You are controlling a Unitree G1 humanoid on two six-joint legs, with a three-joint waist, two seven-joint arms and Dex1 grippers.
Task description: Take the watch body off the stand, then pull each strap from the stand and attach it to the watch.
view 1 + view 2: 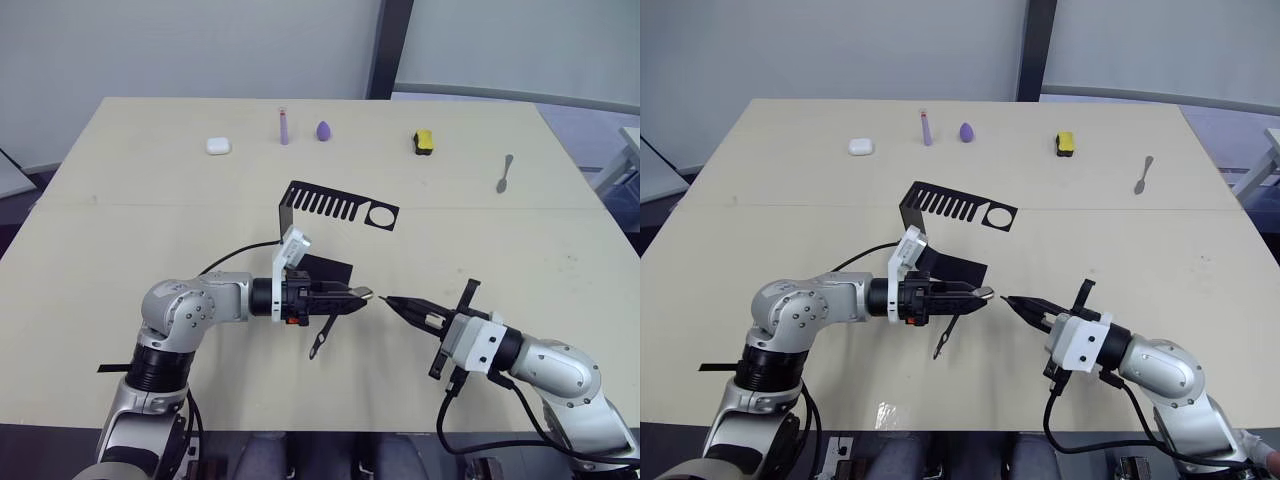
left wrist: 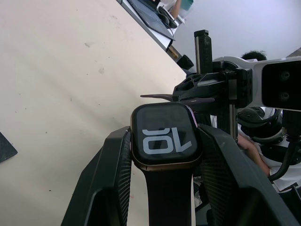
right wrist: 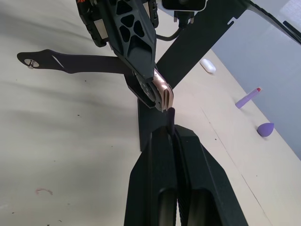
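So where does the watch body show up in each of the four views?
Left eye view: watch body at the left end effector's tip, centre.
Right eye view: centre, same tip.
Left wrist view: lower centre, between the fingers.
Right wrist view: centre.
Shared landmark: the stand.

Open tabletop [image 1: 120, 240] on both outer flanks, only a slim gap between left gripper [image 1: 362, 294] and right gripper [image 1: 392, 300], black stand [image 1: 335, 215] close behind blocking the middle, small items along the far edge well apart
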